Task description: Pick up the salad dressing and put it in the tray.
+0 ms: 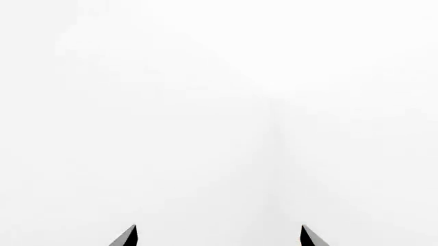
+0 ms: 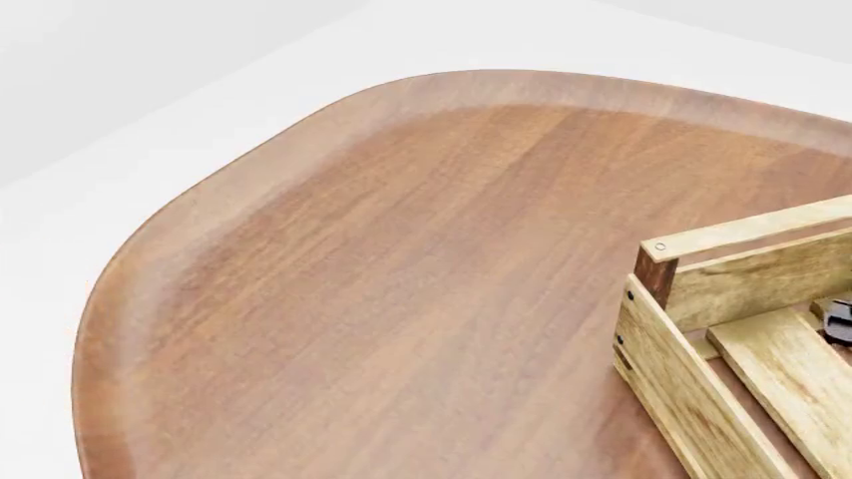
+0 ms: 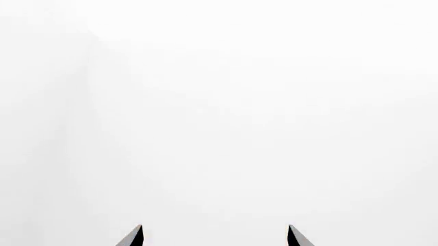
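The tray [image 2: 692,384], a crate of light wooden slats with a dark brown corner post, stands at the right edge of the head view, partly cut off. The salad dressing is out of view. A small dark object [image 2: 839,319] shows inside the crate at the frame edge; I cannot tell what it is. My left gripper [image 1: 219,236] is open and empty, its two fingertips wide apart, facing a blank white surface. My right gripper [image 3: 213,236] is open and empty too, facing blank white. Neither gripper shows in the head view.
A large rounded brown wooden table [image 2: 399,299] with a raised lighter rim fills the head view. White floor or wall lies beyond its far and left edges.
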